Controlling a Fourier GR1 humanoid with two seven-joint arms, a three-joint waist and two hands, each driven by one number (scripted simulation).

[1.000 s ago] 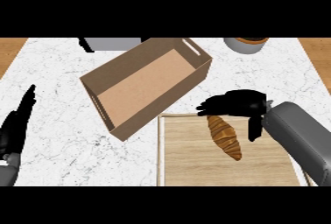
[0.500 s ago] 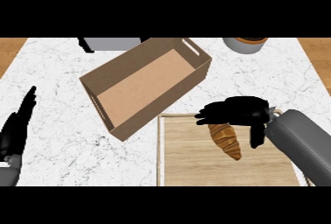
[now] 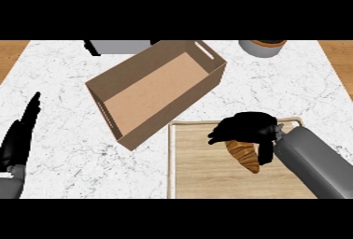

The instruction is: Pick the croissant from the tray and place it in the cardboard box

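Note:
A golden-brown croissant (image 3: 244, 157) lies on the wooden tray (image 3: 200, 172) at the lower right of the head view. My right hand (image 3: 245, 128) sits over the croissant's far end with its fingers stretched out to the left, not yet curled around it; that end is hidden under the hand. The cardboard box (image 3: 155, 88) stands open and turned at an angle, just up and left of the tray. Its inside holds nothing. My left hand (image 3: 19, 140) rests at the left edge with straight fingers, apart from everything.
A grey object (image 3: 121, 45) sits at the counter's far edge, left of centre. A grey pot with a brown inside (image 3: 263, 46) stands at the far right. Wooden floor shows past both ends of the white marble counter (image 3: 69, 93).
My right hand has moved left and down onto the croissant's far end but its fingers have not yet closed around it. The left hand and the box have stayed still.

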